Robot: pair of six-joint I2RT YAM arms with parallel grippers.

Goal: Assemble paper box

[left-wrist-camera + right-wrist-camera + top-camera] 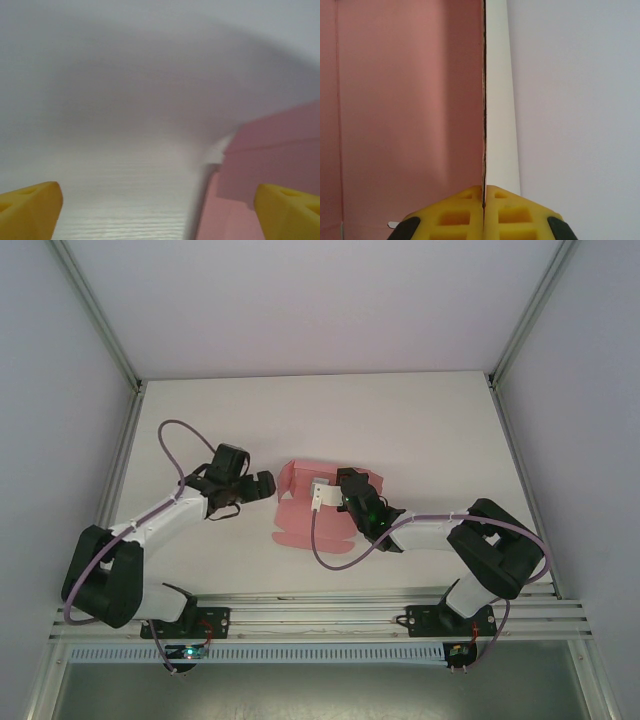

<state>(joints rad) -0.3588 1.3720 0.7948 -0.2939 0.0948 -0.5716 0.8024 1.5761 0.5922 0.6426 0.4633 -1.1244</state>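
Right hand (484,210): closed tight on a raised flap of box (298,515), mid-worktop (420,420). Left hand (258,483): wide open, empty, at box's 9 o'clock, apart. Risk: thin card may crease, tear or slip from the pinch; unsupported base could drag if pulled sideways.

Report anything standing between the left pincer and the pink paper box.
Nothing visible: just table surface lies between the open left pincer and the paper box. The right pincer is shut on a box panel.
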